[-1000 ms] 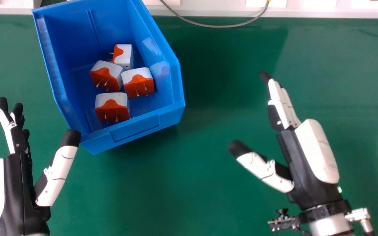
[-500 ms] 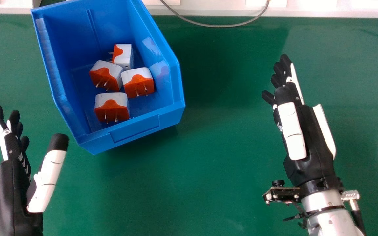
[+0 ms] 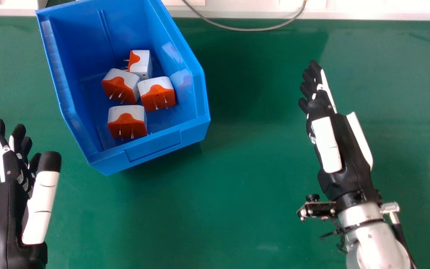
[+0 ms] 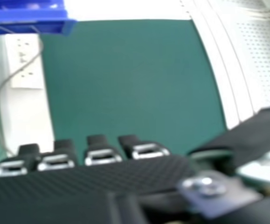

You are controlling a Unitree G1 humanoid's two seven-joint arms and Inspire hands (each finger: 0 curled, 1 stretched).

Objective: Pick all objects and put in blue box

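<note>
In the head view the left hand point(image 3: 9, 209) is open at the lower left, beside the blue box point(image 3: 153, 145). Well to the box's right, the right hand point(image 3: 349, 157) is open and empty, its fingers pointing away. It also shows in the right hand view, its palm point(image 4: 79, 186) along the bottom edge. Inside the box lie several white and orange plug adapters: one at the back point(image 3: 140, 63), one at the left point(image 3: 121, 86), one at the right point(image 3: 157, 93) and one near the front wall point(image 3: 127, 122). Part of the blue box point(image 4: 27, 21) appears in the right hand view.
The green table point(image 3: 230, 209) stretches in front of the box and between the hands. A grey cable point(image 3: 237, 29) loops over the table's far edge, by a white strip point(image 3: 237, 11). The right hand view has a white socket strip point(image 4: 27, 70).
The right hand has turned, its thumb swinging in alongside the palm, and lately shifted slightly left. The left hand has drifted a little left and its thumb has come nearer its fingers. The adapters stayed put.
</note>
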